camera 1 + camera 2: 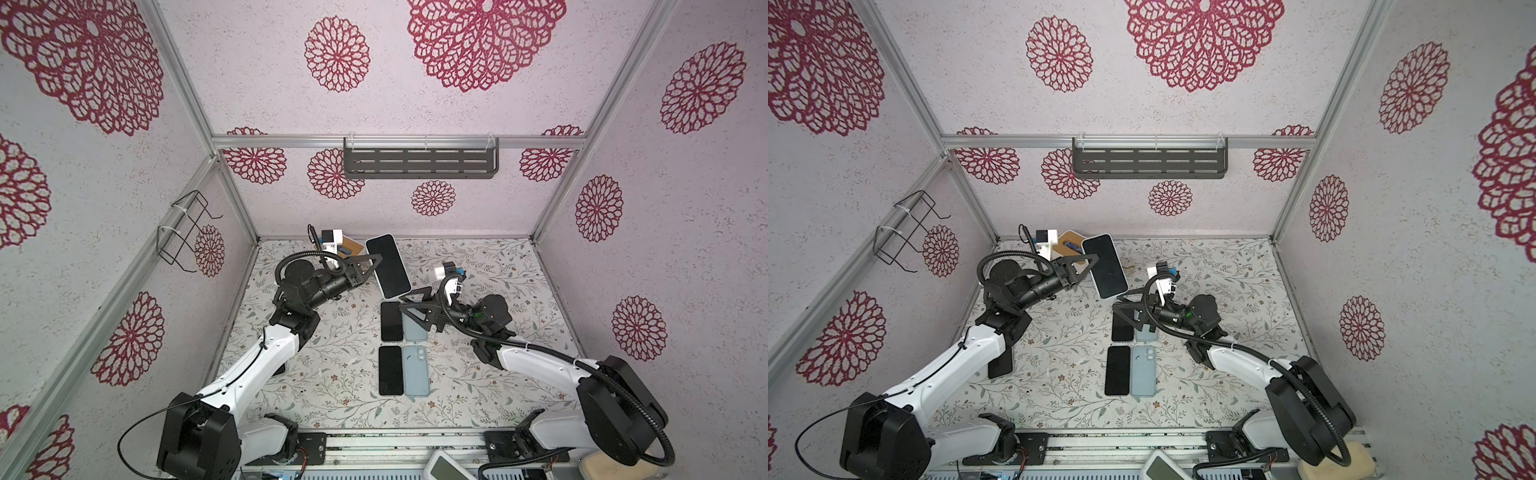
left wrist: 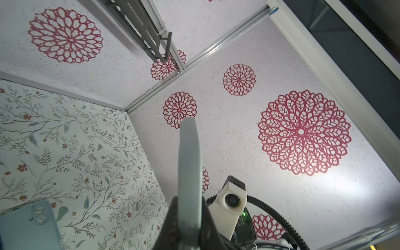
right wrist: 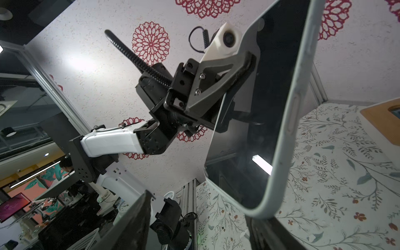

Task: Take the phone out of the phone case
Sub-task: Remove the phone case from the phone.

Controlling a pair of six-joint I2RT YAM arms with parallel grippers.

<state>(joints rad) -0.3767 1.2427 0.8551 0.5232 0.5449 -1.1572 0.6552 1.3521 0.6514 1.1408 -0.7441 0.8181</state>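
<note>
The left hand [image 1: 375, 266] pinched one long edge of the phone [image 1: 390, 266], holding it tilted above the tabletop [image 1: 332, 374], screen up, seated in its pale phone case [image 3: 302, 104]. On the tabletop near its low end lay two black phones [image 1: 390, 370] and two blue cases [image 1: 415, 372], side by side in pairs. The right hand [image 1: 405, 302] stood spread just beside that low end, gripping nothing.

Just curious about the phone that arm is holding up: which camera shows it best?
A top view: the whole cased phone shows, screen and pale rim, in the left gripper. Right wrist view crops it close; left wrist view sees only its edge.
</note>
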